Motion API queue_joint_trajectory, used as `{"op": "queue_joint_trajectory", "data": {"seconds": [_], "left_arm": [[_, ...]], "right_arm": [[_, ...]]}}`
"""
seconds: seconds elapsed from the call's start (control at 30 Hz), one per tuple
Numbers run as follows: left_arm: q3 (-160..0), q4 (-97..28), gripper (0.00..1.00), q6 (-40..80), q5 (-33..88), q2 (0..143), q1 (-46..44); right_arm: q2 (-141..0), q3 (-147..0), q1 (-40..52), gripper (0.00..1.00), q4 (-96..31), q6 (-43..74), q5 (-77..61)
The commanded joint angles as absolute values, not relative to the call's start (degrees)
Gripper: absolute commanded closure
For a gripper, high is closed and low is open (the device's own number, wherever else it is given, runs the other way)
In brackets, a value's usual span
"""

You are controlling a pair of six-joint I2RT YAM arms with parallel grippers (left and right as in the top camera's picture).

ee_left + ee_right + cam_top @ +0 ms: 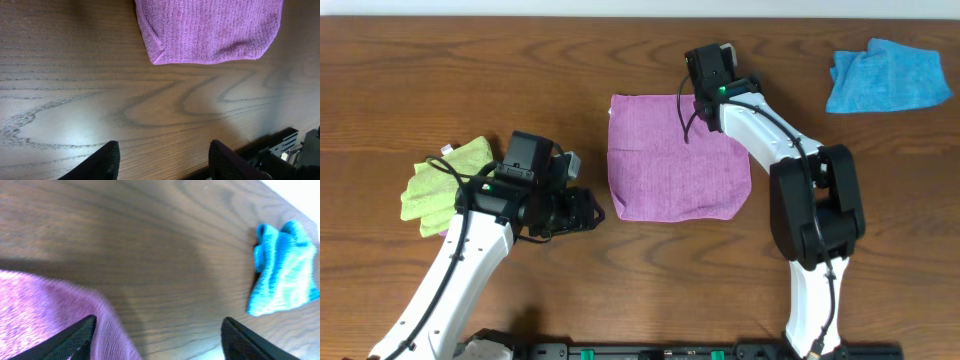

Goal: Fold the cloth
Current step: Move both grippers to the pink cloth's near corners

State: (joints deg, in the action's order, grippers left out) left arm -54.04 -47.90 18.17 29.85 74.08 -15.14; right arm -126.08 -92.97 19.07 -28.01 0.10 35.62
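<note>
Overhead: grippers poised at the cloth (675,165), flat midway between the table (420,60) side edges.
Right gripper (157,326) spread empty near its far right corner; left gripper (165,147) spread empty beside its near left corner. Pinching squarely at corners should keep edges aligned.

A counter (440,60) of dark brown wood fills the scene. Its grain runs left to right in long streaks, and the left wrist view shows it close up as looping, wavy figure. A thin pale strip (620,8) runs along the far edge, and the right wrist view shows a white band (305,192) beyond that edge. Light falls from above, leaving a soft whitish glare (65,130) on the polished wood in the left wrist view. A black rail (650,352) lines the near edge.
</note>
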Motion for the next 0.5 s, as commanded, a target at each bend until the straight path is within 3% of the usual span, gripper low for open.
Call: {"op": "queue_joint_trajectory", "data": {"seconds": [0.0, 0.47], "left_arm": [[-55.48, -47.94, 0.42, 17.78, 30.30, 73.25, -15.03], [-56.64, -47.51, 0.42, 17.80, 29.98, 73.25, -15.00]], "right_arm": [[-126.65, -94.06, 18.81, 0.14, -29.26, 0.97, 30.83], [-124.22, -94.08, 20.75, 0.12, -32.91, 2.79, 30.65]]}}
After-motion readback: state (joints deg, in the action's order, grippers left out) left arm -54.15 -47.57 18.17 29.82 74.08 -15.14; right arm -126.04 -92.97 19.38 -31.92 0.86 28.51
